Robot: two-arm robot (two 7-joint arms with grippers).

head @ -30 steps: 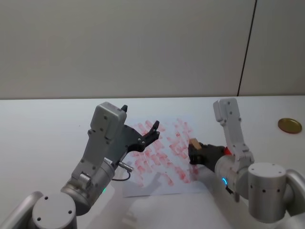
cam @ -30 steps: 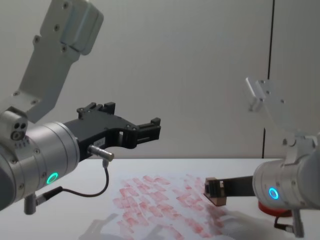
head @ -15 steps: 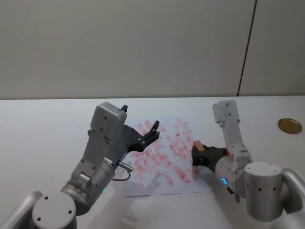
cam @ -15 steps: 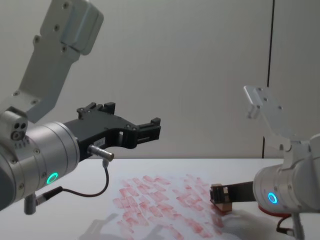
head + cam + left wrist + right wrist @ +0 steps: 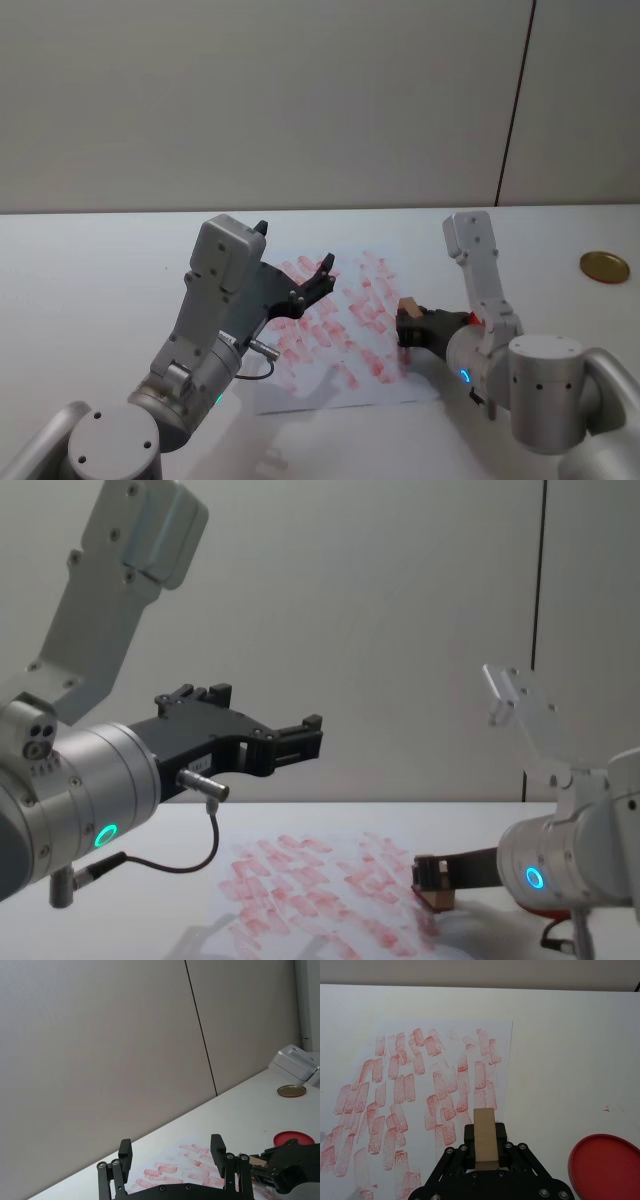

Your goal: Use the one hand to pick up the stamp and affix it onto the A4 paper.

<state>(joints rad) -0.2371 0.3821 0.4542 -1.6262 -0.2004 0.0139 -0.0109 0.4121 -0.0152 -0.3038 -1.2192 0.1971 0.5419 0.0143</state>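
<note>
My right gripper (image 5: pixel 409 324) (image 5: pixel 484 1146) (image 5: pixel 432 876), on the blue-ringed wrist, is shut on the stamp (image 5: pixel 407 305) (image 5: pixel 484 1137) (image 5: pixel 430 894), a small tan wooden block. It holds the stamp low at the right edge of the A4 paper (image 5: pixel 335 335) (image 5: pixel 420 1085) (image 5: pixel 300 890) (image 5: pixel 192 1174), a white sheet covered in red marks. I cannot tell whether the stamp touches the sheet. My left gripper (image 5: pixel 295 246) (image 5: pixel 171 1146) (image 5: pixel 255 710), on the green-ringed arm, hangs open and empty above the paper's left part.
A flat red round ink pad (image 5: pixel 605 1160) (image 5: pixel 294 1138) lies on the white table just right of the paper. A gold round lid (image 5: pixel 605 266) (image 5: pixel 291 1091) sits farther right. A grey wall stands behind the table.
The right gripper has sunk lower with the stamp, shifting slightly right and back along the paper's right edge. The left arm has not moved.
</note>
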